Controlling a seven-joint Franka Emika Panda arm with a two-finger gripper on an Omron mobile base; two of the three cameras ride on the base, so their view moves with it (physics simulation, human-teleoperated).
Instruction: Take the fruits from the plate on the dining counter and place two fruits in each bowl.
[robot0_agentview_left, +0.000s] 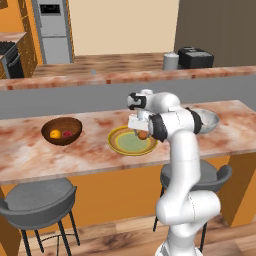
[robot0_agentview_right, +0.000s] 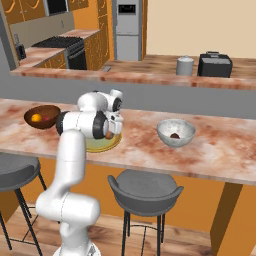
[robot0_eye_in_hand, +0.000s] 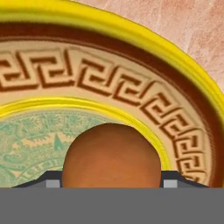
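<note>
My gripper (robot0_agentview_left: 141, 132) (robot0_agentview_right: 109, 134) (robot0_eye_in_hand: 111, 181) hangs over the right part of the yellow-rimmed plate (robot0_agentview_left: 117, 145) (robot0_agentview_right: 96, 146) (robot0_eye_in_hand: 131, 96), shut on the orange fruit (robot0_agentview_left: 143, 135) (robot0_agentview_right: 108, 135) (robot0_eye_in_hand: 111, 157). To the left on the dining counter (robot0_agentview_left: 30, 155), the brown wooden bowl (robot0_agentview_left: 62, 131) (robot0_agentview_right: 42, 116) holds a yellow-orange fruit (robot0_agentview_left: 55, 134) and a pinkish-red fruit (robot0_agentview_left: 67, 133). To the right, the grey stone bowl (robot0_agentview_right: 176, 132) holds a dark brown fruit (robot0_agentview_right: 174, 135); the arm partly hides this bowl (robot0_agentview_left: 209, 120) in the left base view.
Grey stools (robot0_agentview_left: 37, 197) (robot0_agentview_right: 145, 187) stand under the counter's near edge. Behind runs a raised ledge with a black toaster (robot0_agentview_left: 196, 57) and a grey canister (robot0_agentview_left: 170, 61). A stove (robot0_agentview_right: 60, 45) and a fridge (robot0_agentview_right: 127, 27) lie further back.
</note>
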